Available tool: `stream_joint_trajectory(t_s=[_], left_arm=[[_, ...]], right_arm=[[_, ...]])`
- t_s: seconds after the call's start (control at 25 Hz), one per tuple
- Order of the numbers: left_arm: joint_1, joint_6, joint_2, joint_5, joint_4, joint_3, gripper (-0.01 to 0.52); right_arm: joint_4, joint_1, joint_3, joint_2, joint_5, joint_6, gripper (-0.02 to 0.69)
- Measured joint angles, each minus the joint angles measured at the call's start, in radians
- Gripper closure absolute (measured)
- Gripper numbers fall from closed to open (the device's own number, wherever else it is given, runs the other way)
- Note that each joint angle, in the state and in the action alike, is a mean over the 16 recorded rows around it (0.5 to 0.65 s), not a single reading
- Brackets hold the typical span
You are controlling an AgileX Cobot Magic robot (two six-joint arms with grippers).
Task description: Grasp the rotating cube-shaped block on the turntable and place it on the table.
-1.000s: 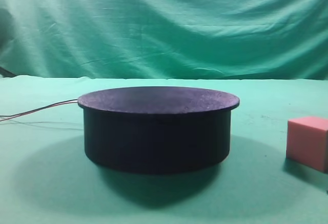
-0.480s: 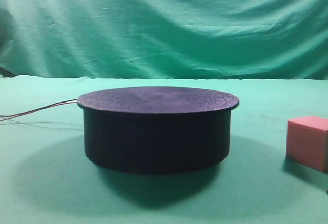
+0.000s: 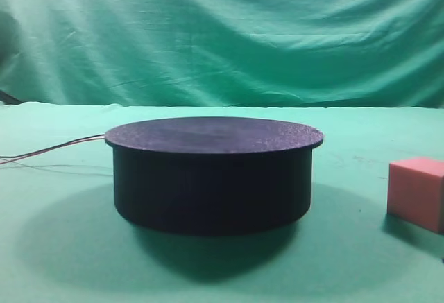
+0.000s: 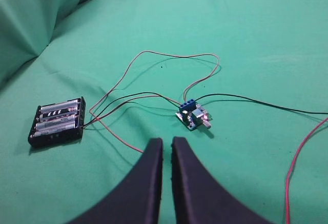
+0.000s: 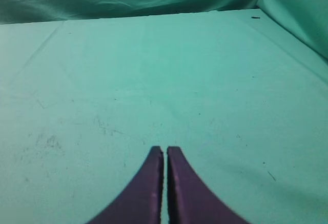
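The black turntable (image 3: 214,172) stands in the middle of the green table (image 3: 62,261) in the exterior high view, its flat top bare. The salmon-pink cube-shaped block (image 3: 417,192) rests on the table at the right edge of that view, apart from the turntable. Neither gripper shows in the exterior view. In the left wrist view my left gripper (image 4: 167,143) is shut and empty above the cloth. In the right wrist view my right gripper (image 5: 165,150) is shut and empty above bare green cloth. Neither the block nor the turntable shows in the wrist views.
Thin red wires (image 3: 52,149) run left from the turntable's side. In the left wrist view a black battery holder (image 4: 56,122), a small circuit board (image 4: 193,115) and loose red and black wires (image 4: 169,60) lie on the cloth. A green backdrop (image 3: 222,32) hangs behind.
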Motion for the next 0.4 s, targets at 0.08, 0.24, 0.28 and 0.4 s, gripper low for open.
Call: stream_joint_trajectory(t_s=[0.08, 0.24, 0.28, 0.4], left_arm=[[0.0, 0.0, 0.0, 0.0, 0.0, 0.0, 0.514], [0.0, 0.0, 0.0, 0.0, 0.0, 0.0, 0.514], [0.0, 0.0, 0.0, 0.0, 0.0, 0.0, 0.514], [0.0, 0.0, 0.0, 0.0, 0.0, 0.0, 0.514]], right_arm=[[0.003, 0.0, 0.0, 0.0, 0.01, -0.001, 0.665], [0.007, 0.0, 0.0, 0.0, 0.017, -0.004, 0.665], [0.008, 0.0, 0.0, 0.0, 0.017, -0.004, 0.665], [0.009, 0.0, 0.0, 0.0, 0.018, -0.004, 0.665]])
